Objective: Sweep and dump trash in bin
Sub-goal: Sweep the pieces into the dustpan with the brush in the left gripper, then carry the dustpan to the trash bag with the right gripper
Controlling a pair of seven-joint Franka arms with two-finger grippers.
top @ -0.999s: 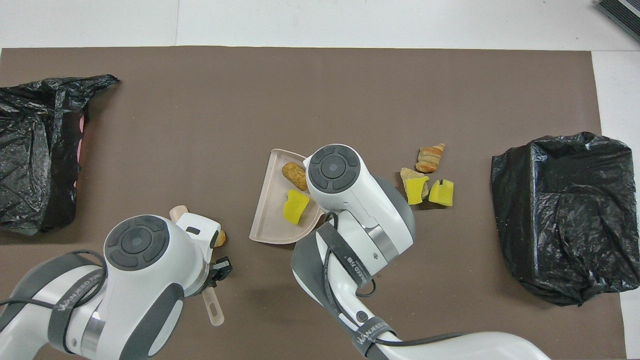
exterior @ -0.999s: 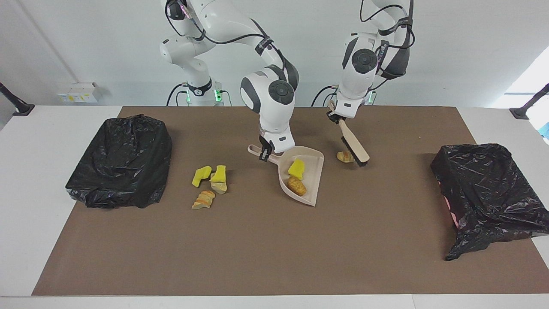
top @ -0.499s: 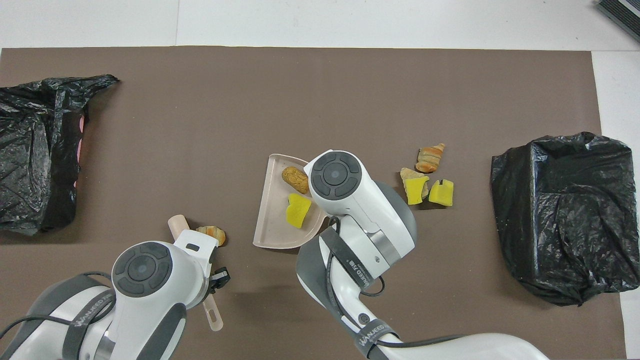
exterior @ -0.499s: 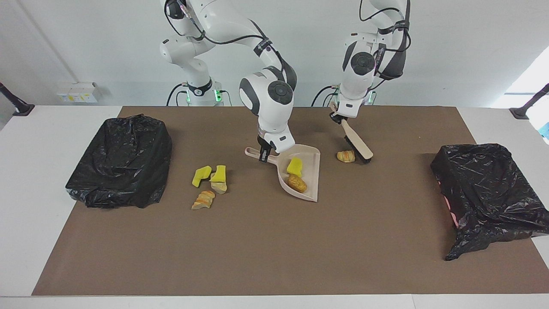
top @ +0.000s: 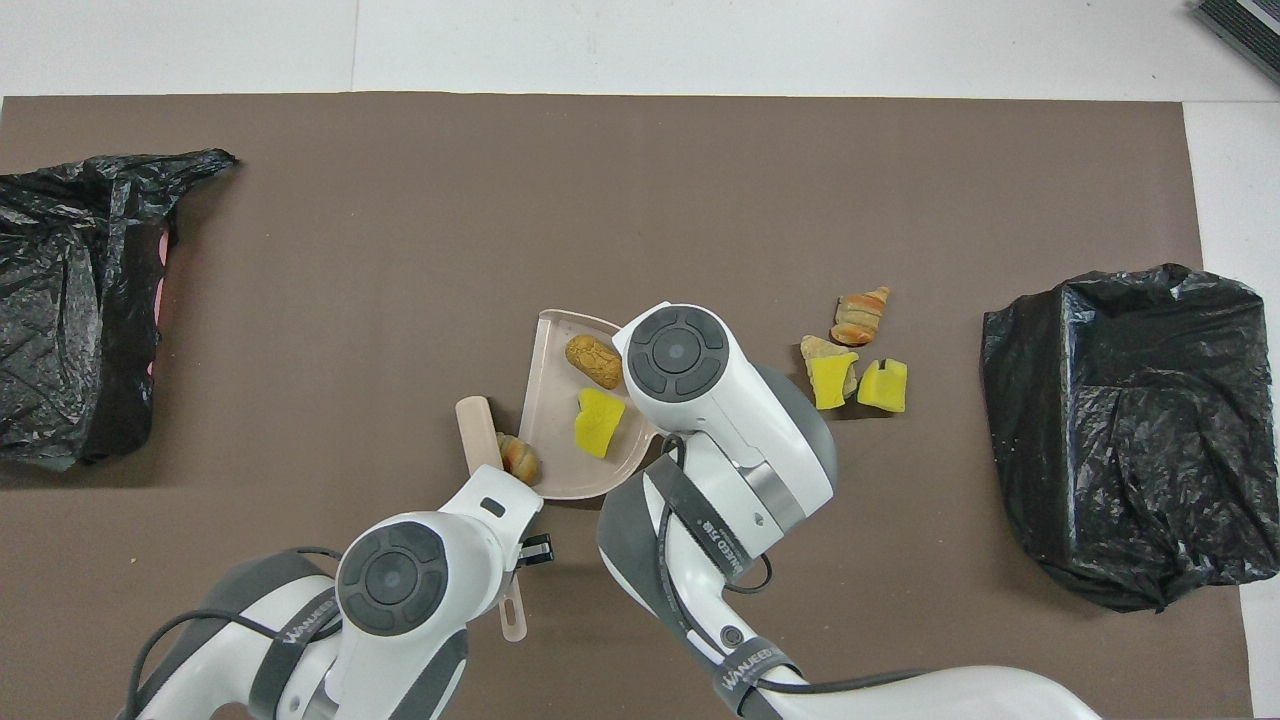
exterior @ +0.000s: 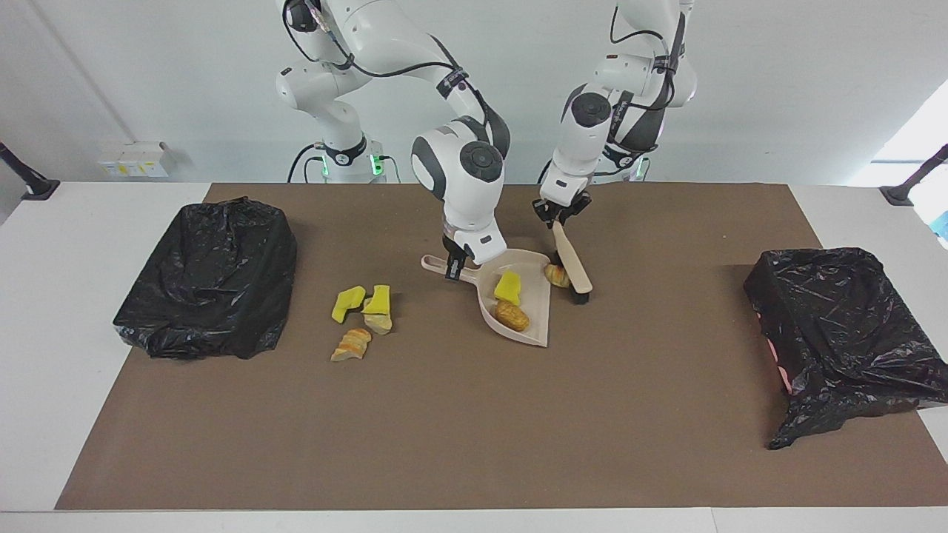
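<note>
One trash scrap apparently touches left end effector's brush.

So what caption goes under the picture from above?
Left gripper brushes a croissant scrap into the dustpan held by the right gripper.

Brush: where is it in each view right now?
Facing view: the brush slants down from the left gripper, just right of centre, bristles on the mat beside the dustpan.
Overhead view: its head shows at centre, the dustpan beside it.
Shared landmark: the bread scrap between brush and dustpan mouth.
</note>
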